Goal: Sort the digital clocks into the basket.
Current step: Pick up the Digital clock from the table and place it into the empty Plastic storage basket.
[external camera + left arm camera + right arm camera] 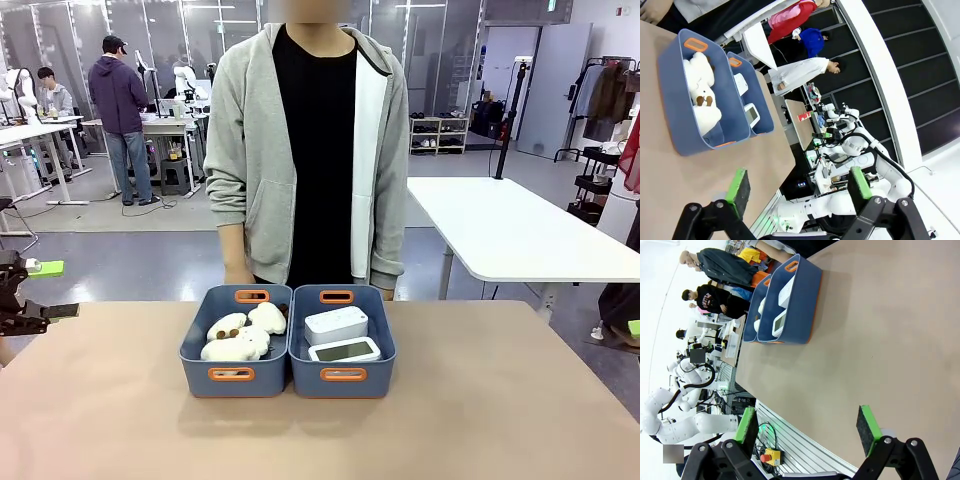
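Note:
Two white digital clocks lie in the right-hand blue basket [384, 340]: one [336, 324] at the back, one [344, 350] at the front with its grey-green screen up. The clocks [751, 114] and their basket [760, 102] show in the left wrist view, and the basket [802, 305] with a clock [778, 323] in the right wrist view. My left gripper [38, 289] hangs open over the table's far left edge, well away from the baskets. In its own view the left gripper [799, 186] holds nothing. The right gripper [807, 425] is open and empty above bare tabletop.
A second blue bin [196, 345] touches the basket's left side and holds cream plush toys [242, 334]. A person in a grey hoodie [250, 150] stands just behind both bins. The brown table [500, 400] spreads wide around them.

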You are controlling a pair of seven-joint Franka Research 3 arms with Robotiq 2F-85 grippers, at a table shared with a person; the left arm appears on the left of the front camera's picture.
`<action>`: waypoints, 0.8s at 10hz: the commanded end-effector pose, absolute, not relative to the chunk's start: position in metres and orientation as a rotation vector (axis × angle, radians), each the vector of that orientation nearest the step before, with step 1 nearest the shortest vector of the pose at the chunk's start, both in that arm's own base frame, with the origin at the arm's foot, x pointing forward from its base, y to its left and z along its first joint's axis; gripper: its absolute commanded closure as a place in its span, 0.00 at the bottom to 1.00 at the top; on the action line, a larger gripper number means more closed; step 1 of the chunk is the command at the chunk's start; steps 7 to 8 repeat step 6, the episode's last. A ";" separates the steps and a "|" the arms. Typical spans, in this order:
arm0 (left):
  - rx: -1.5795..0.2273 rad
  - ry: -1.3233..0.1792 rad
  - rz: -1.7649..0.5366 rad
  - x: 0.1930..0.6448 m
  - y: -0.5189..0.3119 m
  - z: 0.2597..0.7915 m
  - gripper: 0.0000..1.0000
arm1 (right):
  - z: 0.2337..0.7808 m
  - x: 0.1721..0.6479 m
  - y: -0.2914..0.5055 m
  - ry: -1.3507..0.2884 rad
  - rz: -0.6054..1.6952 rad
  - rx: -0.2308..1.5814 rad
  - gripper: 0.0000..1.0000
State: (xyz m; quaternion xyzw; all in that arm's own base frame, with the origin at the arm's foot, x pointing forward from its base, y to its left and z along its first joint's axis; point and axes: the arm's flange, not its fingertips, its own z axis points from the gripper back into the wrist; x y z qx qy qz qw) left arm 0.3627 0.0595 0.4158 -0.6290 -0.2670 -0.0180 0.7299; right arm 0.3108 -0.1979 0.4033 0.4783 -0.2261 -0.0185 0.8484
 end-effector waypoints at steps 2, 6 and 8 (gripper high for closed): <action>-1.404 -0.597 -0.046 0.362 0.060 0.419 0.00 | 0.405 0.311 -0.197 -0.471 -0.039 1.009 0.00; -1.404 -0.597 -0.046 0.362 0.060 0.419 0.00 | 0.405 0.311 -0.197 -0.471 -0.039 1.009 0.00; -1.404 -0.597 -0.046 0.362 0.060 0.419 0.00 | 0.405 0.311 -0.197 -0.471 -0.039 1.009 0.00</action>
